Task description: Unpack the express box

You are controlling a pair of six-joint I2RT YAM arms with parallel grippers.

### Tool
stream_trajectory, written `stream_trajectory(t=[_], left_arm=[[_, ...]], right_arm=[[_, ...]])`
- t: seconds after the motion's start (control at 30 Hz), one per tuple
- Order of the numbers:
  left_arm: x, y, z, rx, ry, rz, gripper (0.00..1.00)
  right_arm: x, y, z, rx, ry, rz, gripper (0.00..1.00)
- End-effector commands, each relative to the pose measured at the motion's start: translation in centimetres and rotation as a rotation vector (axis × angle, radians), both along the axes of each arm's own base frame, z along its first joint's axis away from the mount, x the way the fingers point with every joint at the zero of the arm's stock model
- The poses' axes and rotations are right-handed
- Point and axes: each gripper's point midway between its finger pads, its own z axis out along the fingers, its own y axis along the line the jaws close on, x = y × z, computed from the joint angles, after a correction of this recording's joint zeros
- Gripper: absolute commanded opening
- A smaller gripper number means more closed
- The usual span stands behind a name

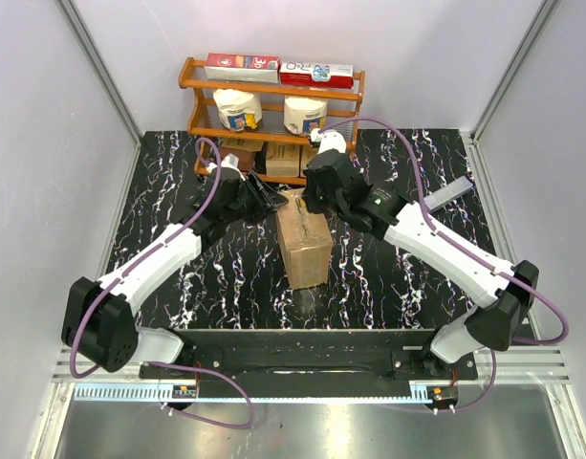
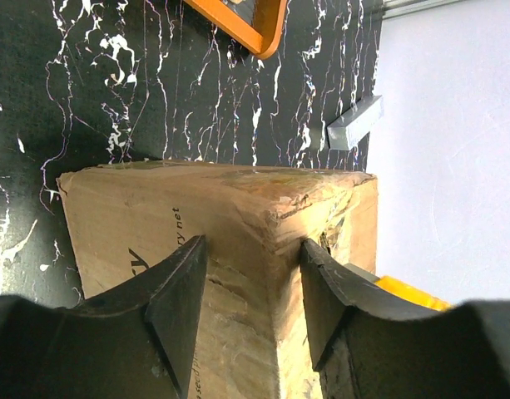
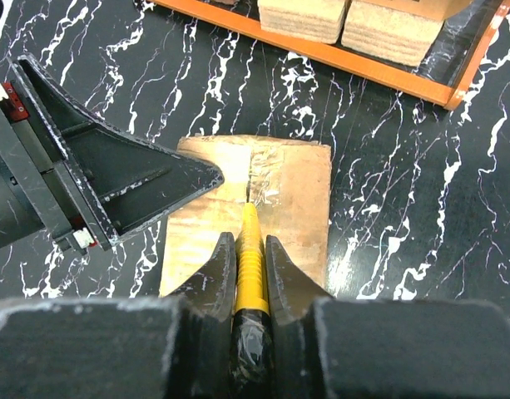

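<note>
- While its black fingers are pressed onto a yellow-handled cutter [image 3: 250, 270] whose rear end is wrapped in black tape, the right gripper [image 3: 250, 241] hangs over the top face of the express box [image 3: 300, 191], a brown cardboard carton sealed with clear tape
- From the right wrist view, the cutter points forward along the gripper's own line, its tip at the taped seam in the middle of the carton's top
- With its jaws spread, the left gripper [image 2: 253, 245] sits astride a creased corner edge of the express box, one finger on each side of the ridge; whether the pads touch the cardboard I cannot tell
- Black printed lettering shows on the carton face next to the left gripper's left finger
- Seen from the top camera, the express box stands near the middle of the black, white-veined marble-look table [image 1: 149, 182], between the two arms
- Its top face is longer than it is wide, the long axis and the seam running from the arms' side toward the orange wooden rack [image 1: 273, 91] at the far edge
- Small brown cartons [image 3: 300, 17] sit in a row on the rack's lowest shelf, just beyond the carton's far end
- Off toward the right wall, a grey block [image 2: 354, 123] lies well apart from the carton
</note>
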Motion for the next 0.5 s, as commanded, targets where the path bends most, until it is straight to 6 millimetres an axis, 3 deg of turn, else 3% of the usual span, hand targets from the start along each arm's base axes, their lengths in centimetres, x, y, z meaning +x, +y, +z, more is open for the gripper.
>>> stream_trajectory(t=[0.0,0.3,0.47], left_arm=[[-0.9,2.7,-4.4,0.137,0.119,0.114,0.49],[-1.3,2.4,-4.1,0.149,0.107,0.156,0.48],[-1.7,1.1,-3.9,0.12,0.105,0.107,0.51]], right_arm=[[-2.7,-0.7,-0.9,-0.045,0.123,0.031,0.0],[-3.4,-0.4,-1.9,-0.03,0.182,0.036,0.0],[-2.9,-0.1,-3.1,-0.039,0.196,0.01,0.0]])
